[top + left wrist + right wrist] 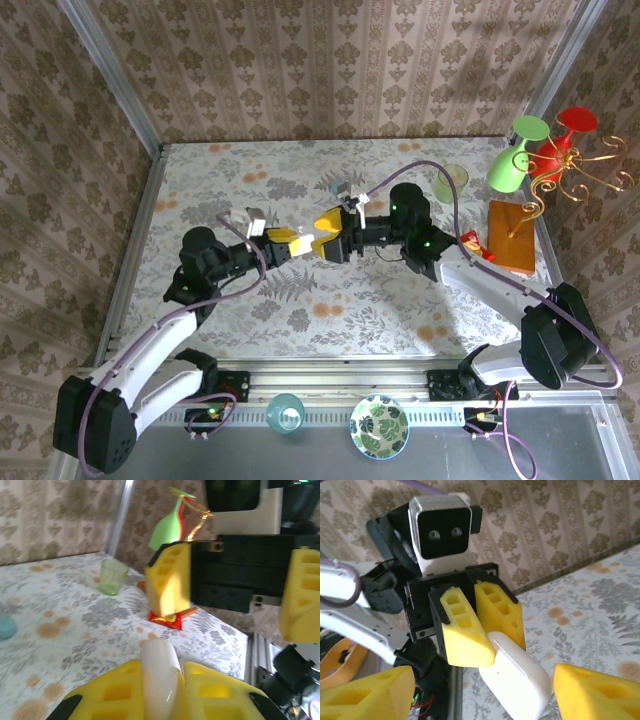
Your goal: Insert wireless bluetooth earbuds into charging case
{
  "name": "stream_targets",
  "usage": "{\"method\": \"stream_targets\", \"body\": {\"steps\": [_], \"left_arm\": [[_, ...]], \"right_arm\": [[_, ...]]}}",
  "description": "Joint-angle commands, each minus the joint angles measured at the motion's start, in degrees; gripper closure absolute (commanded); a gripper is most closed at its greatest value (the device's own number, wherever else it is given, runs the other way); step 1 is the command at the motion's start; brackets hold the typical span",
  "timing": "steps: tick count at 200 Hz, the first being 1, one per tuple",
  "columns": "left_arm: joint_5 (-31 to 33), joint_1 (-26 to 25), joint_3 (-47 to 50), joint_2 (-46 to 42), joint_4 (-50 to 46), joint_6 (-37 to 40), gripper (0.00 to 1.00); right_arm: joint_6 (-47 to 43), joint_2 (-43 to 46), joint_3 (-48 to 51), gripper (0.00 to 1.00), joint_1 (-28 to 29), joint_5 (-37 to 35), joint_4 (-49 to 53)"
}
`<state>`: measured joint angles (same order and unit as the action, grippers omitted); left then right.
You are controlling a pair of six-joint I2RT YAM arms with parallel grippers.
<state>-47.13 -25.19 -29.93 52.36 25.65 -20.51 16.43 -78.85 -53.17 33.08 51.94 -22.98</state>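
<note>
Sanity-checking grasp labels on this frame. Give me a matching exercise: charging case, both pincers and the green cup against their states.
Things:
1. charging case
2. left pincer
3. right pincer
4. green cup

States:
A. open
B. standing on the table
C. shut on the case
D. white, clamped on both sides

Pairs: 1-D, 2-C, 3-A, 4-B

Overhead view: bright, even, soft light; only faint shadows under my arms on the table. Left wrist view: soft and smeared all over; my left fingers blur at the bottom edge, and a pale sheen runs down the charging case. Right wrist view: crisper in the middle; my right fingers at the lower corners are out of focus.
</note>
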Motion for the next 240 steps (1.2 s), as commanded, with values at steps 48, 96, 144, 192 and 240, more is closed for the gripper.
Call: {"method": "stream_targets", "body": {"steps": [48,96,144,192,240], "left_arm": [[-10.13,-5.03,-4.52,3.98,8.92,-0.56,0.99],[-9.22,-5.22,-4.1,2.81,8.68,-0.14,0.99],[-6.54,-5.06,-3.55,0.89,5.58,3.71,1.0],[-6.06,-4.6,-3.21,0.58,5.37,4.08,1.0],[-5.63,-4.52,-3.27,1.47,6.32,3.8,0.93]], "right_arm": [[0.25,-0.51,-1.45,0.49,0.05,8.64,1.38],[-1.23,-0.52,-1.6,0.58,-0.29,8.77,3.63],[-0.92,0.35,-0.38,0.61,-0.78,8.48,2.84],[-0.31,1.72,1.11,0.63,-1.88,8.86,1.56],[0.47,1.41,1.31,0.81,-1.88,9.78,-0.46]]}}
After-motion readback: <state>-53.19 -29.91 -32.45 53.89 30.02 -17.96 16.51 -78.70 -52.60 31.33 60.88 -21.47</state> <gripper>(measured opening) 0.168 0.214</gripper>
